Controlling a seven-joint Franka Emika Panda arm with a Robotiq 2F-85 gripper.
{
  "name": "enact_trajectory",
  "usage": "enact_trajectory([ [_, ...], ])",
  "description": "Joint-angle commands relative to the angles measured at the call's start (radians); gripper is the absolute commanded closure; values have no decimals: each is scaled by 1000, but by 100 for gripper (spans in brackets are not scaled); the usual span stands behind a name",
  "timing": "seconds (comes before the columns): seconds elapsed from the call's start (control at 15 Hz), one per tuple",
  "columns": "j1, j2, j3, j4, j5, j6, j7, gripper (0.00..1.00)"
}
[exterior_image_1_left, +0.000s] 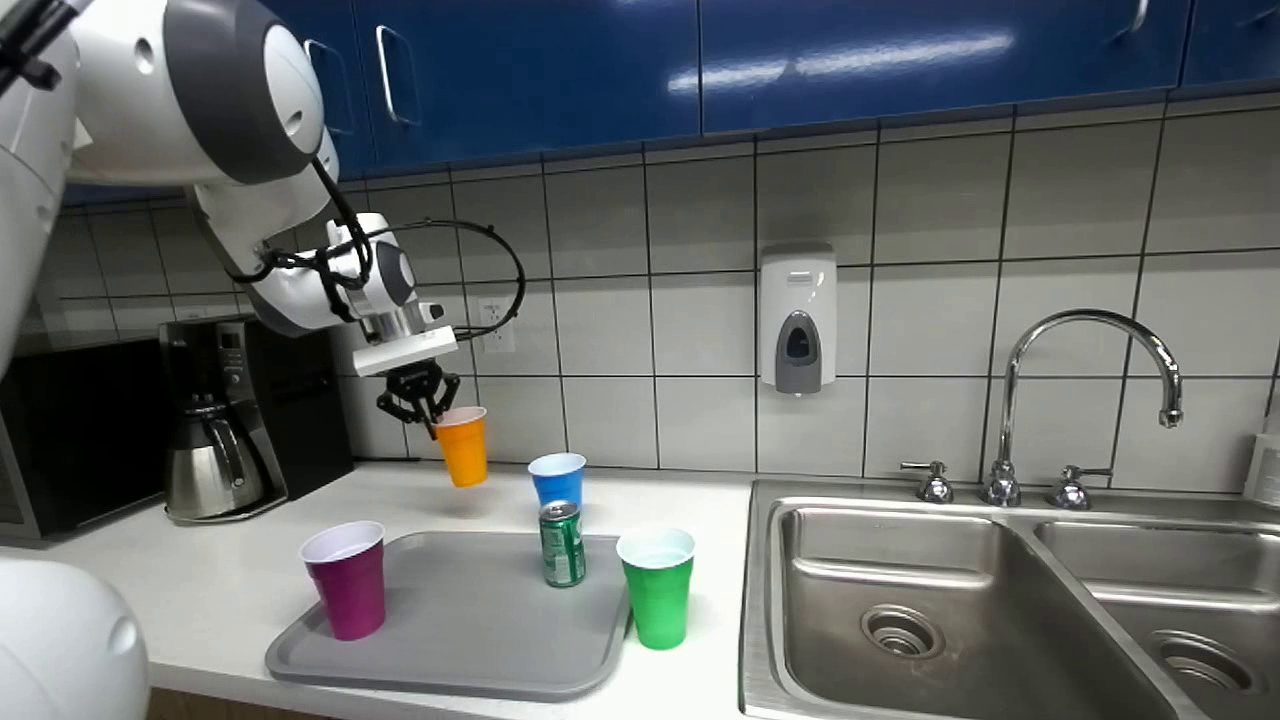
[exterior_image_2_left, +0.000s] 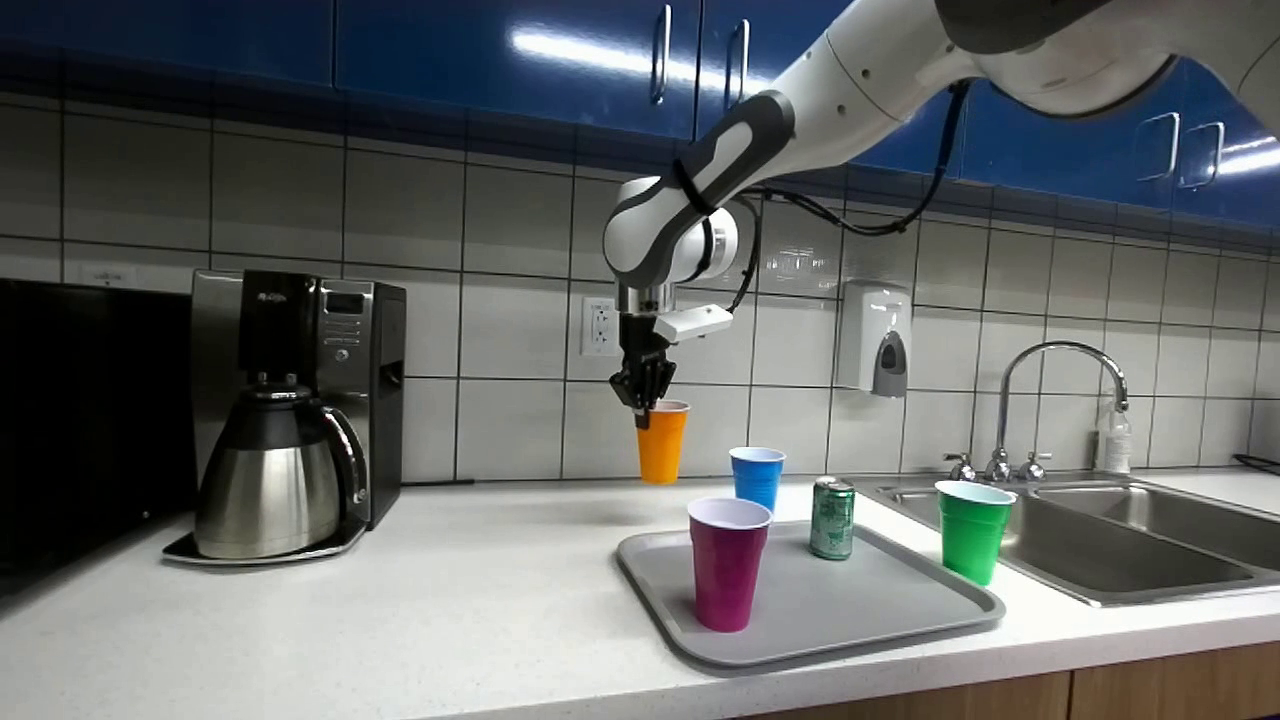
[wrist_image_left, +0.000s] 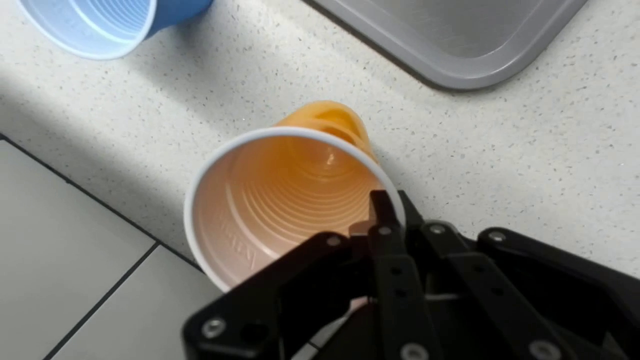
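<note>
My gripper (wrist_image_left: 397, 212) is shut on the wall of an orange cup (wrist_image_left: 290, 195), one finger inside the rim and one outside. In both exterior views the orange cup (exterior_image_1_left: 464, 450) hangs upright or slightly tilted above the counter near the tiled wall, under the gripper (exterior_image_2_left: 642, 418). A blue cup (exterior_image_1_left: 558, 482) stands on the counter behind the grey tray (exterior_image_1_left: 470, 630). On the tray are a purple cup (exterior_image_2_left: 726, 570) and a green can (exterior_image_2_left: 831, 520). Beside the tray, toward the sink, stands a green cup (exterior_image_1_left: 658, 595). The cup's far underside is hidden in the wrist view.
A coffee maker (exterior_image_2_left: 300, 420) with a steel carafe stands on the counter near a black appliance (exterior_image_2_left: 90, 420). A double sink (exterior_image_1_left: 900, 580) with a tall faucet (exterior_image_1_left: 1090, 318) is past the green cup. Blue cabinets (exterior_image_1_left: 540, 70) hang above; a soap dispenser (exterior_image_1_left: 798, 320) is on the wall.
</note>
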Motion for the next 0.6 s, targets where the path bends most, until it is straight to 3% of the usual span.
enact_trajectory([
  [0.0,-12,-105,9,-148,-23,19,26,99],
  [0.53,-27,-223,20,-341,-14,28,36,99],
])
